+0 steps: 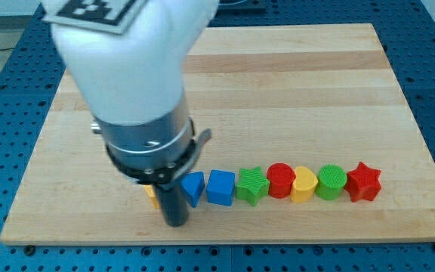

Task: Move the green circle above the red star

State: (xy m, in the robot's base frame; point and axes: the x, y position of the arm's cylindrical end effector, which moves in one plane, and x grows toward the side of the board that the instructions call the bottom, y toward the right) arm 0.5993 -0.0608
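The green circle [331, 182] sits near the view's bottom right, in a row of blocks. The red star [364, 182] is the last block at the row's right end, touching the green circle's right side. My tip [175, 221] is at the row's left end, far left of both. It stands just below and left of a blue block [193, 188]. The arm's white body [127, 75] rises toward the view's top left.
Left to right the row holds a partly hidden yellow block [151, 194], the blue block, a blue cube [220, 187], a green star [252, 185], a red circle [281, 180] and a yellow block [303, 184]. The wooden board [300, 83] lies on a blue perforated table.
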